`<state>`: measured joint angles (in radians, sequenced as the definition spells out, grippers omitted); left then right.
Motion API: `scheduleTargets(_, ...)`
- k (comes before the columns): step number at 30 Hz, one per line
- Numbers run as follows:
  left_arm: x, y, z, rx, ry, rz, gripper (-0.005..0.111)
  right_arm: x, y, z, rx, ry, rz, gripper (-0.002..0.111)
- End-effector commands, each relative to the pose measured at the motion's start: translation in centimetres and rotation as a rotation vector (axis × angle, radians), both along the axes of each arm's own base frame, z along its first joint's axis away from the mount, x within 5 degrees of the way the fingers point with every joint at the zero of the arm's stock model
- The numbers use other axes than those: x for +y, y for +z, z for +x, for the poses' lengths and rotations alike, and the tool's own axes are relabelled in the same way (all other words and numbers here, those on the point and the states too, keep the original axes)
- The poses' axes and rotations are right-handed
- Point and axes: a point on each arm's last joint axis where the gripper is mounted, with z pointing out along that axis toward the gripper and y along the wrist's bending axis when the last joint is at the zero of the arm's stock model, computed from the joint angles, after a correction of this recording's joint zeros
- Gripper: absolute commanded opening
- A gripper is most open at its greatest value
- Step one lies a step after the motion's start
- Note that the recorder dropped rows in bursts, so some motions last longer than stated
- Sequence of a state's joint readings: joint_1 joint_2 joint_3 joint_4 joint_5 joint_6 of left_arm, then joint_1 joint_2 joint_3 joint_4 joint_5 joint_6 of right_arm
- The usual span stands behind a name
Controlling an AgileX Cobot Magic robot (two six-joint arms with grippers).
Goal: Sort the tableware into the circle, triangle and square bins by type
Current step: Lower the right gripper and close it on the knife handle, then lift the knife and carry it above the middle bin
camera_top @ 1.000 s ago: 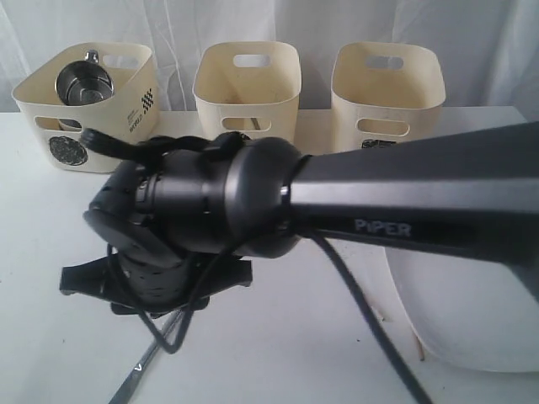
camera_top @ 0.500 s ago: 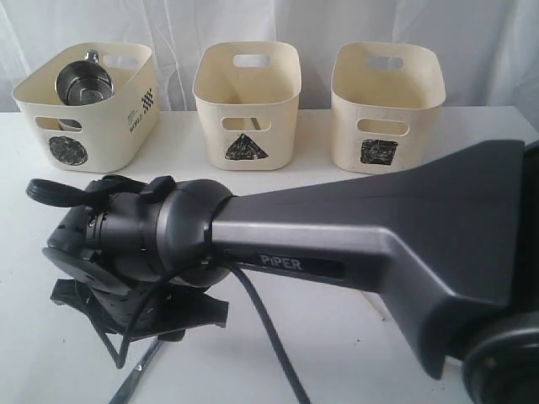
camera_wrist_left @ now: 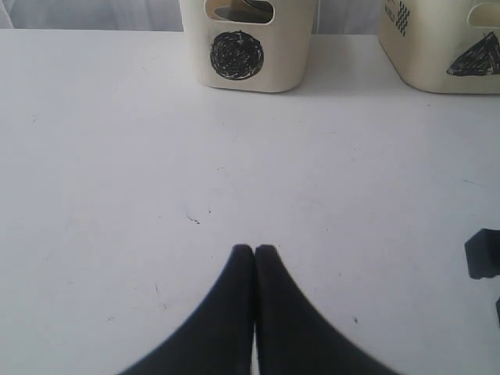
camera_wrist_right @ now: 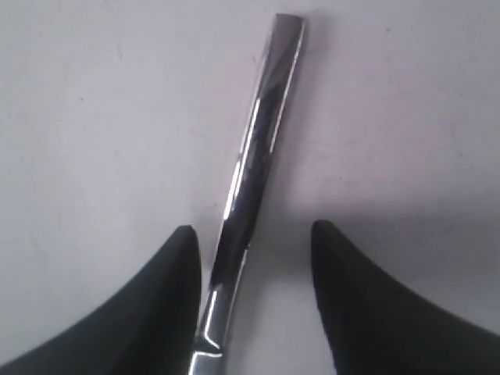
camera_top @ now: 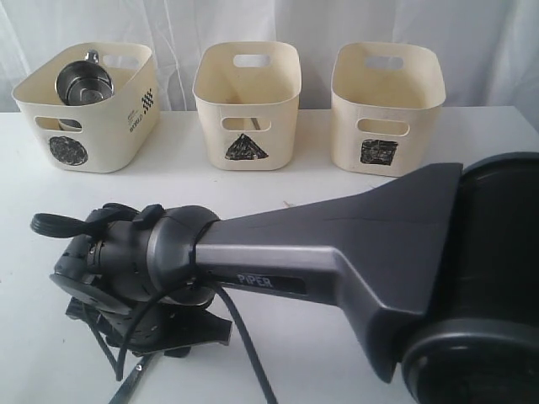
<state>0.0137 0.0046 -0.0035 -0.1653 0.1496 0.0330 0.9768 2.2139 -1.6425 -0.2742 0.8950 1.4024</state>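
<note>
My right gripper (camera_wrist_right: 251,234) is open, low over the white table, straddling the handle of a steel utensil (camera_wrist_right: 258,148); spoon or knife, I cannot tell. The handle lies close to one finger (camera_wrist_right: 176,266). In the exterior view the right arm (camera_top: 337,252) reaches across to the front left, and the utensil's end (camera_top: 128,387) pokes out below it. The circle bin (camera_top: 84,105) holds a steel mug (camera_top: 82,84). The triangle bin (camera_top: 247,101) and square bin (camera_top: 387,105) stand beside it. My left gripper (camera_wrist_left: 254,251) is shut and empty. The plate and other tableware are hidden.
The three bins line the back of the table (camera_top: 337,181) before a white curtain. In the left wrist view the circle bin (camera_wrist_left: 246,47) and triangle bin (camera_wrist_left: 445,47) stand ahead, and a black part of the right arm (camera_wrist_left: 484,254) shows at the edge.
The right arm has swung lower and further to the front left, coming down over the steel utensil. The white plate seen at the right a second ago is now covered by the arm.
</note>
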Motion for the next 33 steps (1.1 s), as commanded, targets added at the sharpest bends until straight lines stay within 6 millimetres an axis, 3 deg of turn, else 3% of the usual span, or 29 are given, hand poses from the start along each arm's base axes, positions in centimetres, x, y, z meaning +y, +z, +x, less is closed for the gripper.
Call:
scheduleTargets(1,0.0,-0.1,0.0,-0.001,0.003,-0.01,0.0,-0.1,-0.4,0.1,-0.006,-0.002,-0.019,0.041)
scheduleTargets(4,0.0,-0.1,0.0,-0.001,0.003,-0.01,0.0,-0.8,-0.5,0.0,0.006,0.058,-0.119,0.03)
scheduleTargets(7,0.0,-0.1,0.0,-0.001,0.003,-0.01,0.0,-0.9,-0.6,0.0,0.003,0.263,-0.193,0.014)
scheduleTargets(9,0.0,-0.1,0.0,-0.001,0.003,-0.01,0.0,-1.1,-0.6,-0.1,0.015,0.303,-0.223,0.007)
scheduleTargets(14,0.0,-0.1,0.0,-0.001,0.003,-0.01,0.0,-1.2,-0.5,0.0,0.011,0.467,-0.28,0.0)
scheduleTargets(21,0.0,-0.1,0.0,-0.001,0.003,-0.01,0.0,-2.5,3.4,1.7,-0.112,0.559,-0.294,0.0)
scheduleTargets(33,0.0,-0.1,0.0,-0.001,0.003,-0.01,0.0,-5.5,6.1,4.5,-0.174,0.809,-0.466,0.0)
